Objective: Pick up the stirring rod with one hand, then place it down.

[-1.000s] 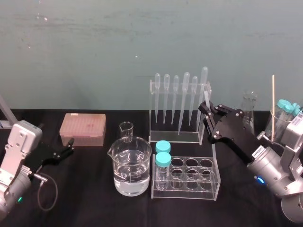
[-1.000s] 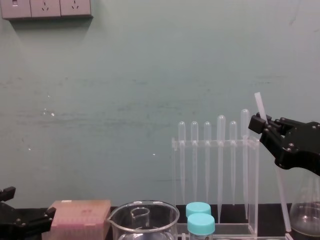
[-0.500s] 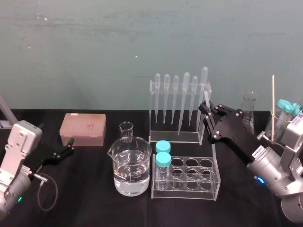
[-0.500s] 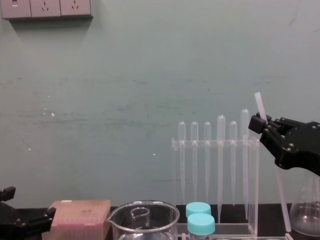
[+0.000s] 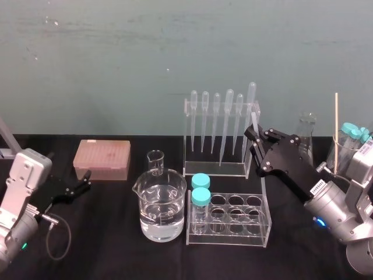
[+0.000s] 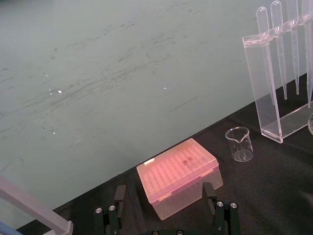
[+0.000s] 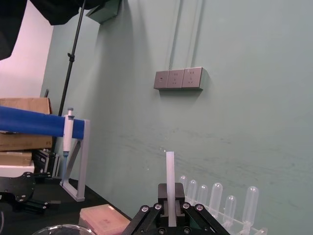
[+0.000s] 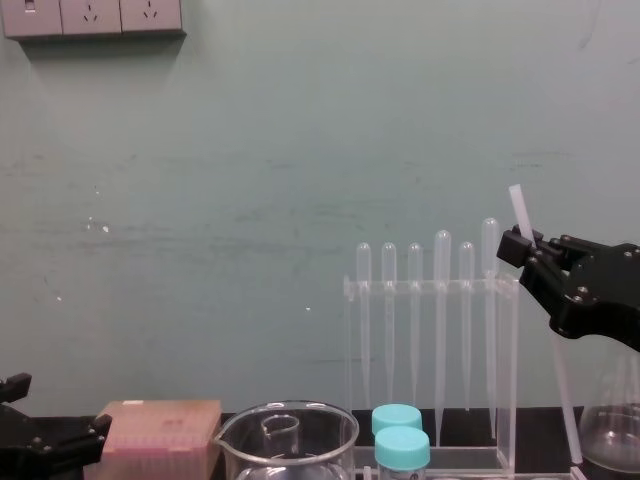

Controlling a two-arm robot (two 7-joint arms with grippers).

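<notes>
The long, thin translucent white stirring rod [image 8: 517, 205] has a smooth, frosted, plastic-like finish. At 3 o'clock, the black two-finger right gripper [image 8: 515, 247] is matt with bright metal screws. The clear plastic pipette rack [image 5: 214, 168] at 12 o'clock and the clear beaker [image 5: 159, 201] are glossy; the black table surface [image 5: 105, 251] is matt.

Beaker [image 5: 158, 201] left of tube rack [image 5: 233, 236], pipettes [image 5: 217, 119] behind

Right pincer [image 5: 254, 133] black, screwed; silver forearm [image 5: 341, 219]; blue light [image 5: 318, 221].
</notes>
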